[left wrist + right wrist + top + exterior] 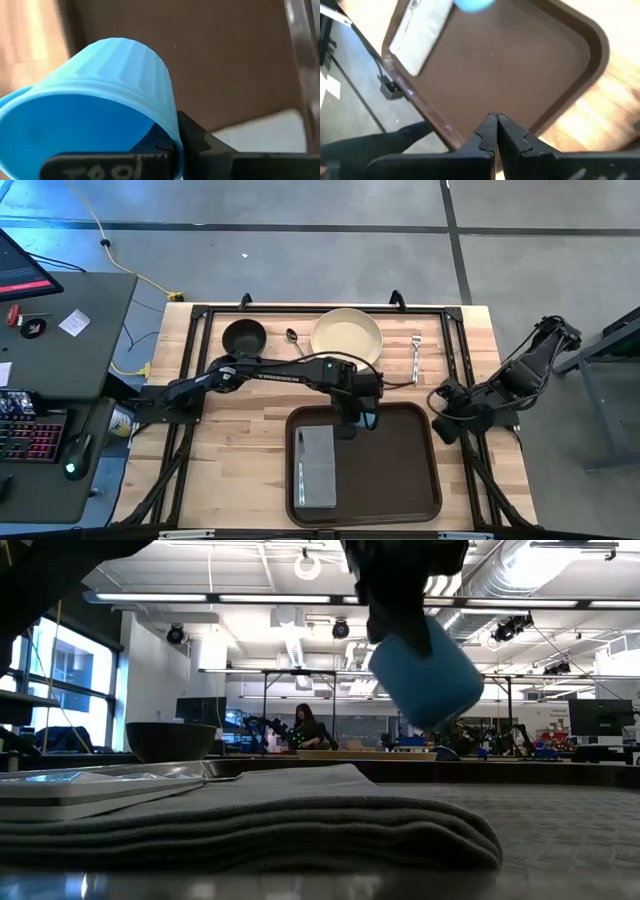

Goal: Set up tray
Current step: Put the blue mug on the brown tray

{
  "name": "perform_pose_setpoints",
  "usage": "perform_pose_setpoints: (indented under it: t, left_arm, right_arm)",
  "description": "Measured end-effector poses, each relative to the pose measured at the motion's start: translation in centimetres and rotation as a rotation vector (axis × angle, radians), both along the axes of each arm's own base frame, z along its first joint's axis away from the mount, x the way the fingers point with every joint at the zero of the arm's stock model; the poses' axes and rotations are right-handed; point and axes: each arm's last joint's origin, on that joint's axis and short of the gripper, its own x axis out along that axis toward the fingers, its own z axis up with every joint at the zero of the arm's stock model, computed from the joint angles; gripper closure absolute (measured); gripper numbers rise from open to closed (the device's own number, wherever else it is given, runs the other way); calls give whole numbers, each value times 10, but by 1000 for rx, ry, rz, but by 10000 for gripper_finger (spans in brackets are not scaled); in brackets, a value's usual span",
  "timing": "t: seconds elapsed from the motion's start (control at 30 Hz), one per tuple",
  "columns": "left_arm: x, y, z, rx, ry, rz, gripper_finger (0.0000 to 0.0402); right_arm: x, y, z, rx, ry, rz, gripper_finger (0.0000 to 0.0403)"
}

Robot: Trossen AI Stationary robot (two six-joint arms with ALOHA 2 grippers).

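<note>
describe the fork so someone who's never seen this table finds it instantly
Start at the dark brown tray at the near edge of the wooden table. Beyond it, along the far edge, sit a dark bowl, a spoon, a cream plate and then the fork. The fork is the last in that row on the right arm's side, thin and silver, tines pointing away from the tray.

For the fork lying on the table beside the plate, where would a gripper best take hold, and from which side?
Grip the fork at mid-handle, coming straight down from above. It lies flat, with bare wood either side of its thin handle, so the fingers should close across its width. The plate leaves room.
</note>
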Motion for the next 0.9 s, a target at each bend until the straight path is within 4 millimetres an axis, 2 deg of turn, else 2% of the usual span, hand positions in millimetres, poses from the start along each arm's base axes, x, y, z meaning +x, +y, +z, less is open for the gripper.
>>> perform_pose_setpoints:
  t: [0.2, 0.37, 0.6, 0.9]
  left_arm:
    - [5, -15, -20, 115, -17, -284, 354]
    - [6, -23, -38, 152, 27, -393, 360]
    - [3, -26, -52, 180, 119, -381, 318]
    - [3, -25, -52, 230, 134, -338, 273]
  right_arm:
    - [22, 8, -5, 7, -7, 20, 402]
    - [33, 17, -9, 37, -7, 33, 402]
    - [40, 27, -12, 52, -19, 50, 402]
    - [40, 28, -12, 29, -30, 70, 402]
